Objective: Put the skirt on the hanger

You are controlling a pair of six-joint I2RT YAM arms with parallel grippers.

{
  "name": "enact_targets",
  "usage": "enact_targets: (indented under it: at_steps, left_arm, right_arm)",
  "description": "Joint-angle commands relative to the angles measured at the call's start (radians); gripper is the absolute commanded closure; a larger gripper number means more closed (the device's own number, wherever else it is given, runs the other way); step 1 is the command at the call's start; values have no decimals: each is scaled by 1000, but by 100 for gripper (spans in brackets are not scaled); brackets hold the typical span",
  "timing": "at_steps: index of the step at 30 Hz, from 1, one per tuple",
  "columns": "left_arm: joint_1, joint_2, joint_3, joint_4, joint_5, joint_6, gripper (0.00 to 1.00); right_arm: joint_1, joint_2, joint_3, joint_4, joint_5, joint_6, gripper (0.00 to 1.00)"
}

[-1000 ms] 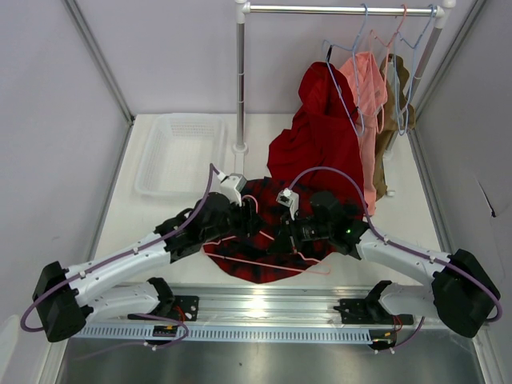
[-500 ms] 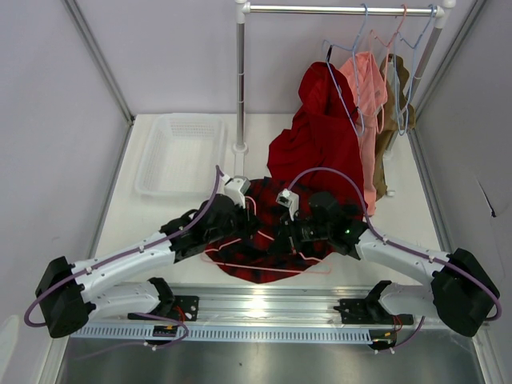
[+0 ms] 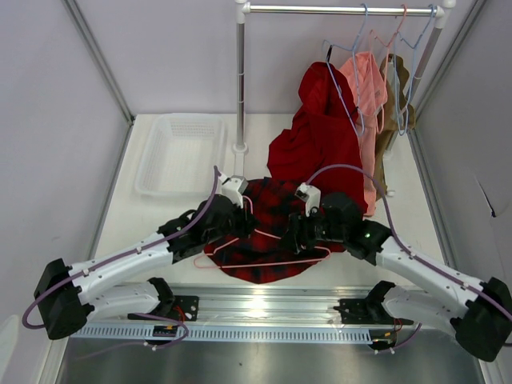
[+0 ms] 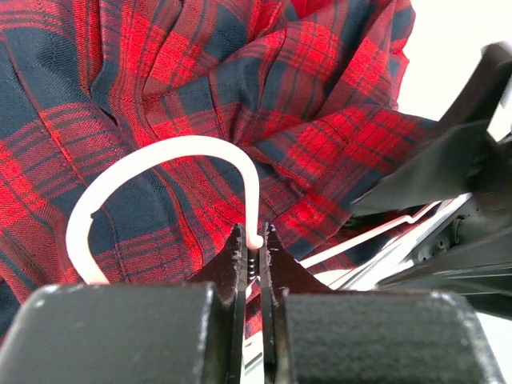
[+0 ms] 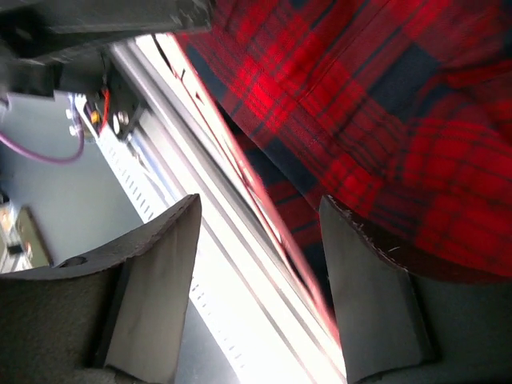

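Skirt [image 3: 268,232]: bunched on table [image 3: 128,220], between both arms.
Hanger [image 3: 264,264]: lies atop it, bar running left-right along the near hem.
Left gripper [image 4: 252,240]: clamped on hook.
Right gripper [image 5: 260,208]: fingers apart, over bar's right part.

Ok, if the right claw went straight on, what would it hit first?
Likely the hanger, whose wire crosses in front of the open right claw; the skirt lies just behind, though depth is unclear.

Left arm [image 3: 196,230] and right arm [image 3: 356,232] are covering the skirt [image 3: 268,210] middle and part of the hanger [image 3: 272,262] hook. In right wrist view, hanger wire is blurring into a pink streak.
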Motion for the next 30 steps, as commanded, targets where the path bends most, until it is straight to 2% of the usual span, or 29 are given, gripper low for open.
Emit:
enact_targets:
  at_steps: [1, 4, 9, 10, 14, 17, 23, 26, 30]
  left_arm:
    - [3, -31, 5, 6, -33, 28, 100]
    - [3, -36, 9, 3, -39, 30, 100]
    - [3, -36, 15, -3, -44, 33, 100]
    - [3, -33, 19, -1, -39, 39, 100]
    - [3, -17, 25, -1, 4, 59, 100]
    - [3, -10, 31, -3, 60, 83, 100]
    - [3, -7, 28, -18, 84, 99, 100]
    - [3, -7, 23, -18, 82, 99, 100]
    - [3, 1, 25, -15, 81, 102, 100]
  right_arm:
    - [-30, -93, 78, -120, 104, 28, 33]
    - [-84, -159, 98, -209, 153, 52, 36]
    - [-116, -231, 133, -331, 222, 48, 53]
    - [-115, -230, 142, -367, 239, 40, 61]
    - [-109, -202, 150, -414, 244, 20, 70]
    - [-78, -170, 156, -420, 265, 26, 72]
    - [-32, -102, 165, -443, 351, 51, 78]
    - [-14, -79, 174, -460, 373, 61, 78]
    - [12, -72, 194, -512, 488, 98, 76]
